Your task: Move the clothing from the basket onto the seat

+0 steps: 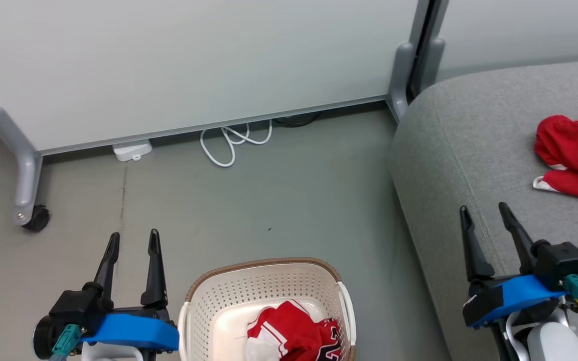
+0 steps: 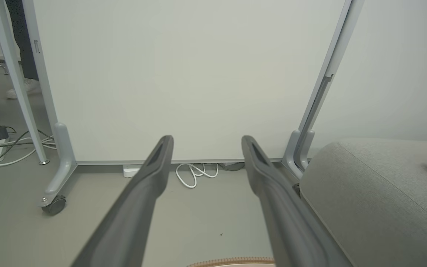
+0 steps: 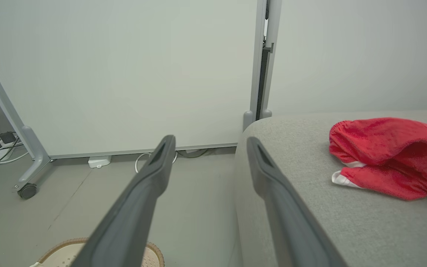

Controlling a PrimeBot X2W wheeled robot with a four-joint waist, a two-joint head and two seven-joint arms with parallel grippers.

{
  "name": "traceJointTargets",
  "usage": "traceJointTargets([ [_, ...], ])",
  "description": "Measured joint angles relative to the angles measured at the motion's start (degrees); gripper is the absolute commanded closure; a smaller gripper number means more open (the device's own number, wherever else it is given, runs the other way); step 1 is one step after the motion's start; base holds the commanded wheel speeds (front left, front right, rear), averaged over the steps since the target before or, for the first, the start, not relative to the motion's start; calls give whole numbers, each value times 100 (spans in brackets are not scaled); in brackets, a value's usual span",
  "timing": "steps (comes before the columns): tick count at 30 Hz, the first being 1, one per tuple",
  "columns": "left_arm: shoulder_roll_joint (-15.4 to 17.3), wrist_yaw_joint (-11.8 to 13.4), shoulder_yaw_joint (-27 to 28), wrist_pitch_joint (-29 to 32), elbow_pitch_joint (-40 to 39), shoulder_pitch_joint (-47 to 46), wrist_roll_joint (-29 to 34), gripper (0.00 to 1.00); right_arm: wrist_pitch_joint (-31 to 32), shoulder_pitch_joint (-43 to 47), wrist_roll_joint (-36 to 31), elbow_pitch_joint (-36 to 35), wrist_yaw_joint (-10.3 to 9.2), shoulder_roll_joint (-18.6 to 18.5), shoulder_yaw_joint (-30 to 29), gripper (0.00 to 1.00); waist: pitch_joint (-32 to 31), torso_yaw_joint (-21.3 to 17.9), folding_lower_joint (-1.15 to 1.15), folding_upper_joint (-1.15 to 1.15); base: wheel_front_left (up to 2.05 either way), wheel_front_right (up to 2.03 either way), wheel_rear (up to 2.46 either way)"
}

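On the floor between the arms: basket (image 1: 249, 291) holds a red jersey (image 1: 294, 331) | second red garment (image 1: 575, 150) lies on sofa (image 1: 459, 150) | left claw (image 1: 134, 240), right claw (image 1: 484, 210): fingers spread wide, empty | likely poised for the next pick.

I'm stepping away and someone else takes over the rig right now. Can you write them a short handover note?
Left gripper: open, empty, over the floor left of the basket.
Right gripper: open, empty, at the edge of the sofa.
Done: one red garment lies on the sofa.
Left: a red striped jersey is in the basket; it needs picking up and placing on the sofa.
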Motion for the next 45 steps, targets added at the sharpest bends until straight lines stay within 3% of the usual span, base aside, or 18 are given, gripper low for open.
traceJointTargets([
  [15, 8, 0, 123, 0, 182, 149, 34, 0, 134, 405, 108, -246, 1, 3, 301, 0, -243, 338, 1, 0, 0, 0, 0],
  [45, 45, 0, 2, 0, 250, 127, 38, 0, 201, 502, 137, -344, 1, 3, 425, 0, -173, 300, 1, 0, 0, 0, 0],
])
